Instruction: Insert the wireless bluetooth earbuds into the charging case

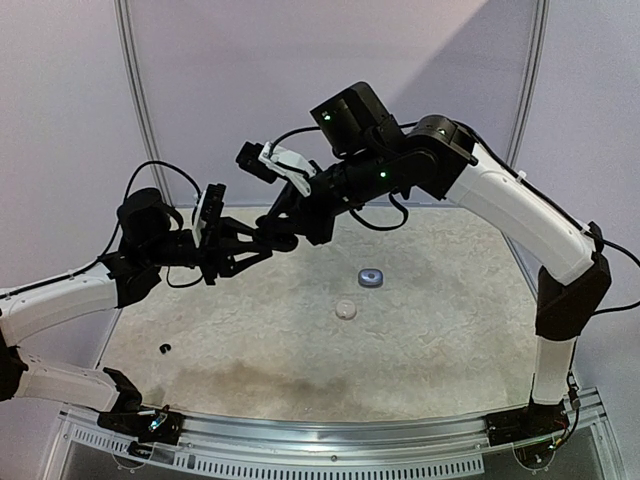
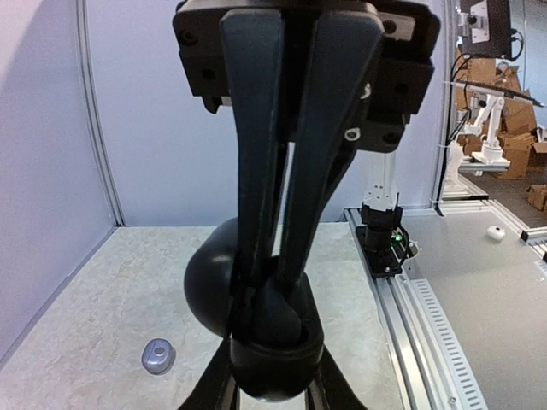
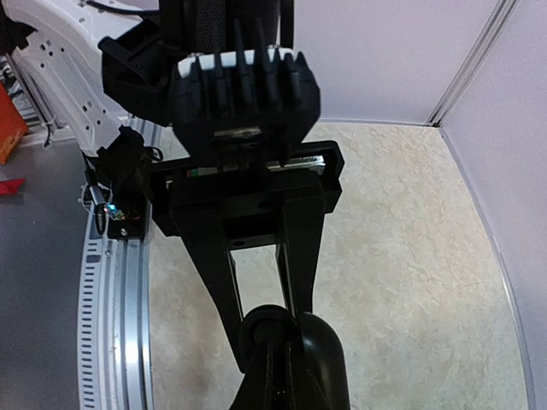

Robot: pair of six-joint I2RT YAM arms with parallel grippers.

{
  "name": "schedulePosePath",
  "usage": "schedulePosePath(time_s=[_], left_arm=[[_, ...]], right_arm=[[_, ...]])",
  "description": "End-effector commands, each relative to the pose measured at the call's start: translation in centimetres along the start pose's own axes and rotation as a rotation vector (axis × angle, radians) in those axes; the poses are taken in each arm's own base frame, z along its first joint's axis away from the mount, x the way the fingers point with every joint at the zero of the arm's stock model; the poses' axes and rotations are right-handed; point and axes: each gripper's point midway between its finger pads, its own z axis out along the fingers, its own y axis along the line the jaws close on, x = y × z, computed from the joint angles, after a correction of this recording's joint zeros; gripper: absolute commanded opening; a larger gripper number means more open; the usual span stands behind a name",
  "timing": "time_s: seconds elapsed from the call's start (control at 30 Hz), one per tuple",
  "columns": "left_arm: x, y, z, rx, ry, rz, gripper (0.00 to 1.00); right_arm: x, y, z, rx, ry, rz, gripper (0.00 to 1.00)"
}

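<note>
black earbud (image 1: 164, 348), top view only

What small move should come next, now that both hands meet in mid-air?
Probably ease the shut right hand gently away from the left hand, which grips the black case above the table. They meet at the case, but what the right hand has pinched is hidden, so a slow pull would show it.

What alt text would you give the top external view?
Above a pale table, the left gripper and right gripper meet tip to tip. Below lie a grey-blue case, a white disc and a black earbud.
</note>
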Motion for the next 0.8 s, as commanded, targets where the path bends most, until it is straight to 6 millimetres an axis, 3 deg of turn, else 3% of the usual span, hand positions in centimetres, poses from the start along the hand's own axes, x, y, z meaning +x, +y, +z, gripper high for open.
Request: schedulePosePath(time_s=[0.0, 0.27, 0.4, 0.53, 0.77], left_arm=[[-1.8, -0.2, -0.1, 0.001, -0.024, 0.146, 0.0], [-1.6, 0.2, 0.0, -0.019, -0.017, 0.199, 0.0], [-1.7, 0.6, 0.0, -0.039, -0.02, 0.208, 0.0], [-2.4, 0.6, 0.1, -0.04, -0.053, 0.192, 0.0], [-2.9, 1.1, -0.2, -0.066, -0.081, 0.147, 0.0]], right_arm=[[3.7, -1.0, 1.7, 0.101, 0.173, -0.088, 0.0], [4.6, -1.9, 2.2, 0.201, 0.241, -0.194, 0.0], [4.6, -1.0, 2.9, 0.173, 0.241, -0.237, 0.0], [5.4, -0.4, 4.3, 0.135, 0.262, -0.247, 0.05], [7.5, -0.6, 4.9, 0.139, 0.332, -0.238, 0.14]])
